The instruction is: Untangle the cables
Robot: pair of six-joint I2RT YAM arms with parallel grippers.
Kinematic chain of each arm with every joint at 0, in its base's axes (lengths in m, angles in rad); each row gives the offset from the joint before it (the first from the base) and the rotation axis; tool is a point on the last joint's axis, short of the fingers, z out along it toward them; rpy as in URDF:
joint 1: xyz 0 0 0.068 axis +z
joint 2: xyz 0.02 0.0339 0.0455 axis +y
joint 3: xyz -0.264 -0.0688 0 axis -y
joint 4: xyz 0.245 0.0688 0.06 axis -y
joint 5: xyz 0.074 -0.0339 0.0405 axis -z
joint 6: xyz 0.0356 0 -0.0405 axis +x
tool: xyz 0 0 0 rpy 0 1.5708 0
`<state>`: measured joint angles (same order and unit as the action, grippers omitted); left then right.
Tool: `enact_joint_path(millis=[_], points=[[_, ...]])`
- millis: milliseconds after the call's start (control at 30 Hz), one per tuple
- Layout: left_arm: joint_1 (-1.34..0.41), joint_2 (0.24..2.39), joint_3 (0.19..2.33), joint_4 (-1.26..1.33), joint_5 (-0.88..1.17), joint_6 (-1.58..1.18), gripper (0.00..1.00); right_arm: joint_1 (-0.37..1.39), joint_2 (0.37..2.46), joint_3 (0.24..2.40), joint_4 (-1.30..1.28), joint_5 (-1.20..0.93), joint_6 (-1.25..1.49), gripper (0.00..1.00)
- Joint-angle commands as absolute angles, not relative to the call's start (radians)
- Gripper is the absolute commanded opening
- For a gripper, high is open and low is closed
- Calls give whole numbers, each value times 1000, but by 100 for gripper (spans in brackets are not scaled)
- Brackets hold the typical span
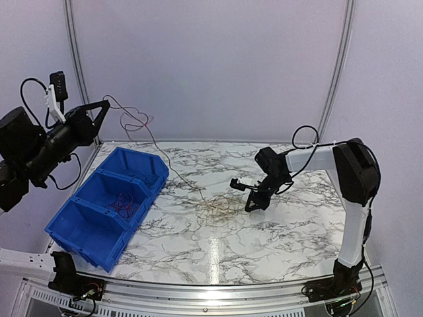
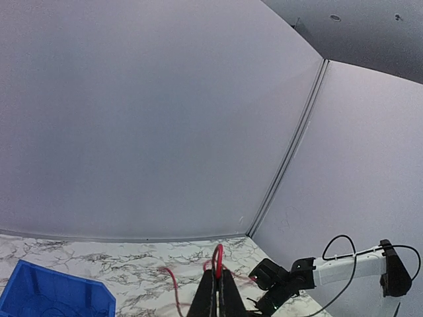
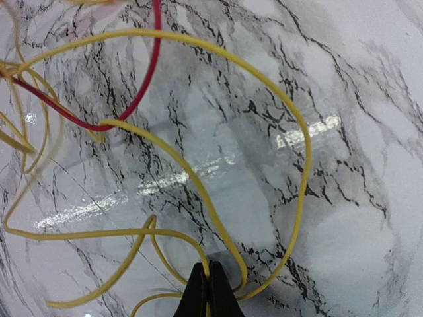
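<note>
The cables form a loose tan and yellow tangle (image 1: 218,210) lying mid-table. My left gripper (image 1: 104,105) is raised high at the left and shut on a red cable (image 1: 137,123), which loops in the air and trails down to the tangle. In the left wrist view the red cable (image 2: 217,255) arches out of the closed left gripper (image 2: 219,272). My right gripper (image 1: 254,203) sits low at the tangle's right edge. In the right wrist view the right gripper (image 3: 207,265) is shut on a yellow cable (image 3: 198,186), and a red cable (image 3: 144,89) crosses at the upper left.
Three joined blue bins (image 1: 79,228) stand along the table's left side; the middle one holds a few thin reddish wires (image 1: 123,202). Grey walls enclose the back and sides. The right arm (image 2: 344,267) shows in the left wrist view.
</note>
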<state>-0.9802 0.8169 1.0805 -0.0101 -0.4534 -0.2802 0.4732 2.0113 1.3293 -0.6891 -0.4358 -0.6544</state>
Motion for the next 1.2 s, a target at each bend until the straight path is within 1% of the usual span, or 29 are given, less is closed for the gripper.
enact_joint_path(millis=[0,100,200,300,400,433,533,600,700,800,933,1167], points=[[-982,841,1034,-67,-440,-314,0,474,2087,1307,-707,-282,-644,0],[-983,905,983,-39,-372,-369,0,474,2059,1311,-706,-292,-641,0],[-983,964,910,59,-304,-429,0,474,1991,1304,-693,-311,-647,6],[-984,1022,852,139,-263,-487,0,474,1899,1287,-662,-307,-638,20],[-986,1087,838,170,-257,-509,0,470,1800,1290,-640,-311,-611,31],[-987,1109,839,173,-250,-512,0,469,1761,1290,-631,-333,-607,35],[-989,1168,848,181,-224,-514,0,469,1647,1291,-609,-438,-589,54],[-991,1204,859,185,-192,-509,0,470,1605,1295,-597,-551,-574,61],[-996,1252,877,197,-135,-490,0,487,1598,1342,-615,-690,-563,62],[-1009,1290,904,207,-92,-459,0,516,1623,1402,-646,-775,-552,62],[-1040,1340,949,217,-42,-421,0,567,1634,1448,-616,-848,-501,62],[-1075,1401,1005,233,-38,-402,0,678,1692,1498,-640,-915,-497,61]])
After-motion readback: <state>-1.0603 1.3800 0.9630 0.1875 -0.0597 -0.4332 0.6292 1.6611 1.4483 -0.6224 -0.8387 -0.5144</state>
